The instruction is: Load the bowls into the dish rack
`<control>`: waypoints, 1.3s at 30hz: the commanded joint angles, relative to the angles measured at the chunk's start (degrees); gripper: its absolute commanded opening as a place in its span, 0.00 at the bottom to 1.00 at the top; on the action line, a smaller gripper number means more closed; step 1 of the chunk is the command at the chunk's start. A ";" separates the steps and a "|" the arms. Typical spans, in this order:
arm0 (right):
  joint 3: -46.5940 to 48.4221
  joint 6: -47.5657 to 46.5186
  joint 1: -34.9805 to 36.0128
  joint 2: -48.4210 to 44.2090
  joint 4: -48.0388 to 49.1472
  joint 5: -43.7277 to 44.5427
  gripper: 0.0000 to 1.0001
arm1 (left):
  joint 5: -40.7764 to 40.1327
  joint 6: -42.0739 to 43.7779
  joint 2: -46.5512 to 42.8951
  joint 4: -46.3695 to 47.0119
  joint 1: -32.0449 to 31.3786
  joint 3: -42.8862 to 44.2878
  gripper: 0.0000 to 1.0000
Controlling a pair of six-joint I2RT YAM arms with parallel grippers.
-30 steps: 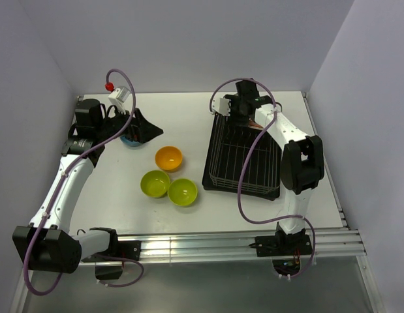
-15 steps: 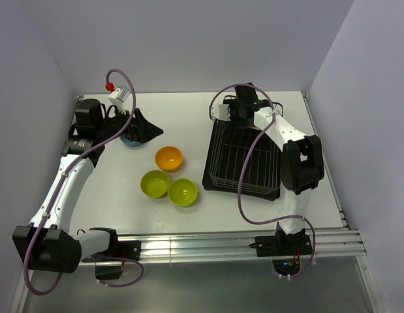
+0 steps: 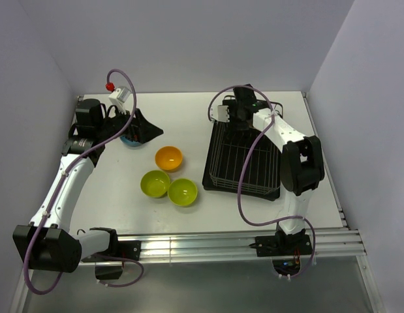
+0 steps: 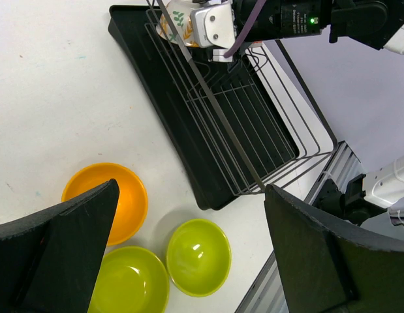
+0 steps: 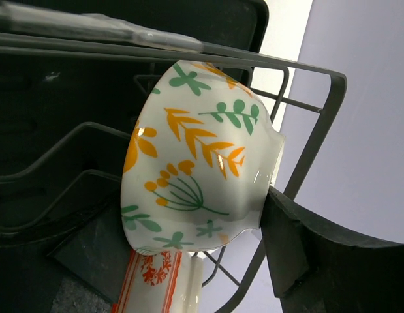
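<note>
Bowls: I count four loose on the table. At the far left the blue bowl lies under my left claw, whose fingers are spread wide and hold nothing, still and pointing nearly level. Toward the middle sit the orange bowl and two green bowls, the pair touching, near the rack. At the rack's far end my right claw's wide-open fingers span the cream bowl from mouth to foot, tipped on edge against the wire, I reckon so it can stand among the tines.
</note>
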 commanded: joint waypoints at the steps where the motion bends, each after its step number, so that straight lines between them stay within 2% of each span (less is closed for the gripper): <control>1: -1.71 0.79 0.59 -3.67 -2.76 2.02 0.78 | 1.31 1.20 0.04 1.70 0.22 0.88 0.99; 11: -1.71 -0.61 1.03 -3.94 -3.46 2.46 0.79 | 1.13 1.63 -0.22 1.18 0.22 1.32 0.99; 14: 0.30 -0.88 0.76 -2.63 -3.81 2.54 0.72 | 1.13 1.72 -0.22 1.17 0.22 1.32 1.00; 20: 5.40 0.17 -0.20 0.28 -5.48 2.11 0.47 | 0.95 2.16 -0.40 0.91 0.30 1.23 0.99; 23: 6.81 1.40 -0.47 0.90 -6.01 1.14 0.43 | 0.87 1.99 -0.48 1.17 0.30 0.88 0.99; 26: 6.99 2.90 -0.56 0.99 -5.22 1.23 0.34 | 1.13 1.64 -0.40 1.61 0.30 0.62 1.00; 29: 8.13 4.74 -0.73 1.51 -5.48 1.23 0.17 | 1.04 1.63 -0.40 1.61 0.39 0.53 0.99; 31: 8.83 6.76 -0.91 1.77 -5.48 0.97 0.00 | 1.04 1.46 -0.48 1.79 0.39 0.53 0.99; 39: 11.74 12.04 -1.43 2.13 -4.69 0.09 0.00 | 1.04 1.02 -0.40 2.14 0.39 0.35 1.00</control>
